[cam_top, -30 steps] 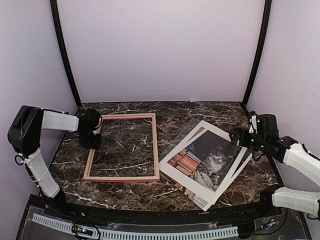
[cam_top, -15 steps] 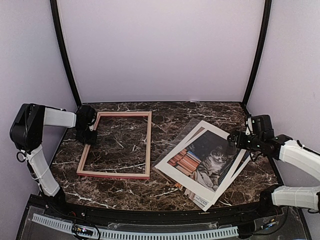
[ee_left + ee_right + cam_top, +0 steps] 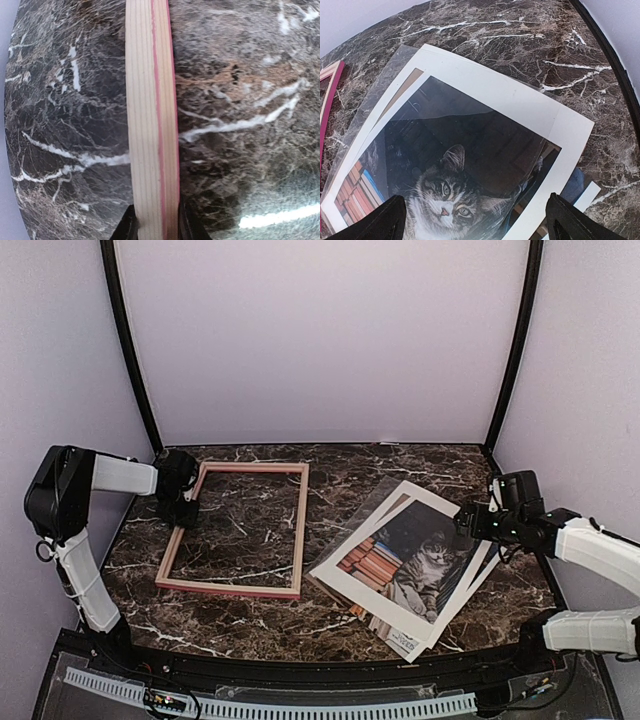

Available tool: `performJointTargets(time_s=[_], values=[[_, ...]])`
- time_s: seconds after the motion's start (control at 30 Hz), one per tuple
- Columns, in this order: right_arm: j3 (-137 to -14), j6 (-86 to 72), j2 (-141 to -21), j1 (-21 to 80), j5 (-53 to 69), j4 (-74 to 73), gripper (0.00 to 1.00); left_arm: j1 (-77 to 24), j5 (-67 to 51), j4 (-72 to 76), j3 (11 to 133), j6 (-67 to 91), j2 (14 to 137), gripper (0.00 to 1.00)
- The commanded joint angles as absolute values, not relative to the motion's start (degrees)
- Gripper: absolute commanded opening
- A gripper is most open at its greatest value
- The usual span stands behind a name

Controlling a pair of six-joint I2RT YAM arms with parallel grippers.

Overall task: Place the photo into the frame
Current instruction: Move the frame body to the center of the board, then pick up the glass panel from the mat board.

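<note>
The frame (image 3: 300,530) lies flat on the left half of the marble table, pale wood side up, pink at its edges. My left gripper (image 3: 183,502) is shut on its left rail near the far corner. In the left wrist view the rail (image 3: 150,125) runs straight up between my two black fingertips (image 3: 127,227). The photo (image 3: 405,558) of a tabby cat and books lies at the right on a stack of sheets. My right gripper (image 3: 480,522) hovers open above its far right edge. In the right wrist view the cat print (image 3: 455,165) fills the space between my wide-apart fingers (image 3: 387,220).
A clear plastic sheet (image 3: 375,502) and further paper sheets (image 3: 410,640) lie under and around the photo. A brown board (image 3: 402,90) shows under the print. Black poles stand at the back corners, with lilac walls behind.
The frame has been dragged left and turned a little over the second. My right gripper has moved slightly left and down over the photo's far right edge.
</note>
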State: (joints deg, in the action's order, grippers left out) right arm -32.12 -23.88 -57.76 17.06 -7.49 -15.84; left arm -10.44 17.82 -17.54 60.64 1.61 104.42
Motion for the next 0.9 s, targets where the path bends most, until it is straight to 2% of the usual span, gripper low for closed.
performJointTargets(time_s=[0.0, 0.13, 0.23, 0.3, 0.37, 0.4, 0.43, 0.47, 0.53, 0.67, 0.87], values=[[-33.0, -23.9, -58.6, 16.7, -8.0, -12.8, 0.99, -15.0, 24.7, -21.3, 56.8, -0.4, 103.7, 0.14], [-33.0, -24.9, -61.6, 16.6, -9.5, -12.0, 0.99, -15.9, 25.3, -22.2, 55.1, 4.5, 103.4, 0.21], [-34.1, -25.6, -65.0, 16.3, -10.2, -11.9, 0.99, -15.9, 27.1, -24.7, 56.9, 7.4, 103.0, 0.30], [-34.5, -25.9, -67.5, 16.1, -9.6, -11.5, 0.99, -15.9, 27.5, -25.5, 58.0, 8.5, 101.9, 0.39], [-35.0, -25.8, -69.5, 15.9, -8.0, -11.2, 0.99, -16.0, 26.5, -25.2, 58.4, 9.2, 100.0, 0.56], [-35.2, -25.8, -70.6, 15.8, -7.4, -11.1, 0.99, -16.3, 24.9, -24.3, 58.4, 9.5, 98.1, 0.71], [-35.5, -25.6, -71.6, 15.7, -6.7, -11.2, 0.99, -16.6, 23.9, -23.7, 58.1, 9.5, 97.2, 0.76], [-35.8, -25.5, -72.5, 15.7, -6.2, -11.2, 0.99, -17.5, 21.2, -22.4, 58.0, 9.7, 95.2, 0.87], [-36.3, -25.5, -74.1, 15.5, -5.1, -11.2, 0.99, -19.4, 16.4, -19.8, 57.9, 9.9, 92.3, 0.97], [-37.0, -26.2, -76.8, 15.0, -3.4, -10.9, 0.98, -23.9, 6.3, -14.0, 59.1, 11.2, 88.8, 0.99], [-36.1, -27.7, -79.4, 13.4, -0.2, -9.4, 0.96, -29.1, -7.0, -6.3, 62.6, 15.1, 90.9, 0.97]])
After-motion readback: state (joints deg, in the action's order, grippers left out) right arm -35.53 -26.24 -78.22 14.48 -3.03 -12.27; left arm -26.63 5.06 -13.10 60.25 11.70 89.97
